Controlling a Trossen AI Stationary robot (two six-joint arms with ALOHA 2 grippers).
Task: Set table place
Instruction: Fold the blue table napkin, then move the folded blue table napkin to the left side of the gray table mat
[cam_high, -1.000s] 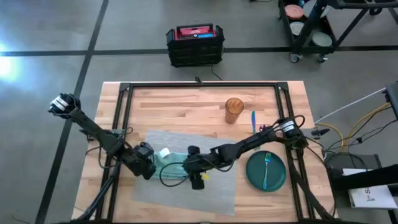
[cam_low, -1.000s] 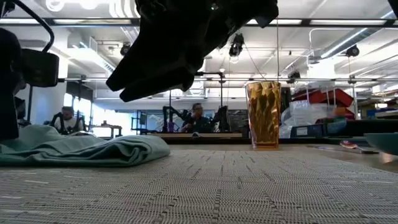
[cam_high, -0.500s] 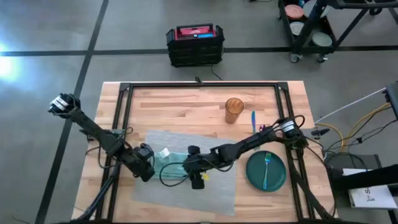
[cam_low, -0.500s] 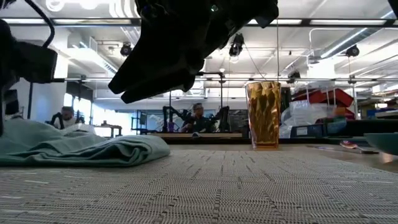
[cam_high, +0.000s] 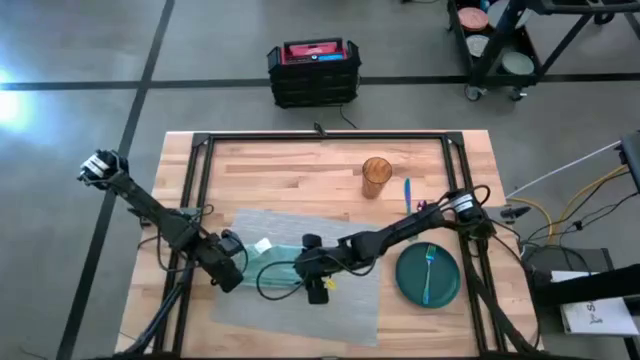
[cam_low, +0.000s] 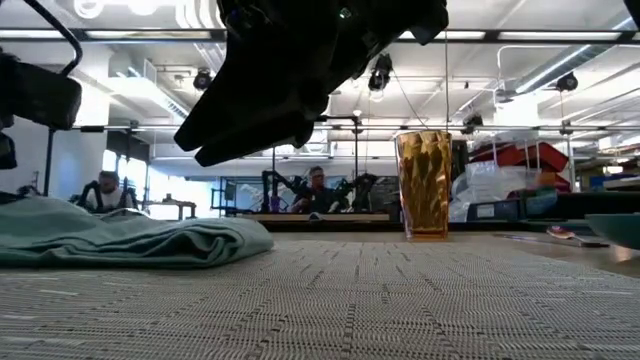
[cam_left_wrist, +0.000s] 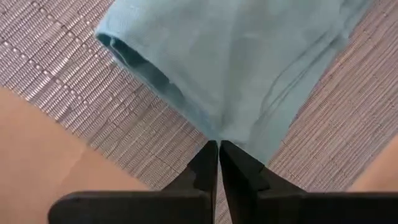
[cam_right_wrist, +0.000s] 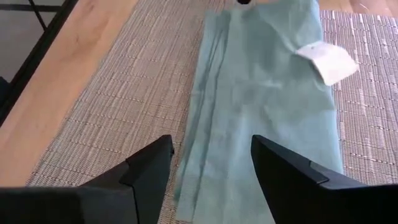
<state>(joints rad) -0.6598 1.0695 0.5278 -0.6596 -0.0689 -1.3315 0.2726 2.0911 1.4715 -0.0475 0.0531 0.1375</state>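
We are working over the grey woven placemat (cam_high: 300, 275), which is lying flat on the wooden table (cam_high: 290, 170), toward its front edge and roughly midway between the side edges. A light teal napkin (cam_high: 275, 268) is lying folded on the mat's left half, with a small white tag (cam_right_wrist: 328, 61) showing on it in the right wrist view.

Our left gripper (cam_left_wrist: 219, 163) is sitting low at the mat's left edge with its two fingers pressed together, their tips above a corner of the napkin. Our right gripper (cam_right_wrist: 208, 163) is hanging over the middle of the mat, its fingers spread wide and holding nothing, with the folded cloth lying directly beneath the gap.

Off the mat's right edge, a dark green plate (cam_high: 428, 276) is resting on the bare wood near the table's front right corner, carrying a blue fork (cam_high: 427, 272). An amber tumbler (cam_high: 376, 174) is standing upright behind the mat, toward the table's back edge, and a blue utensil (cam_high: 407, 192) is lying just beside it on the right.
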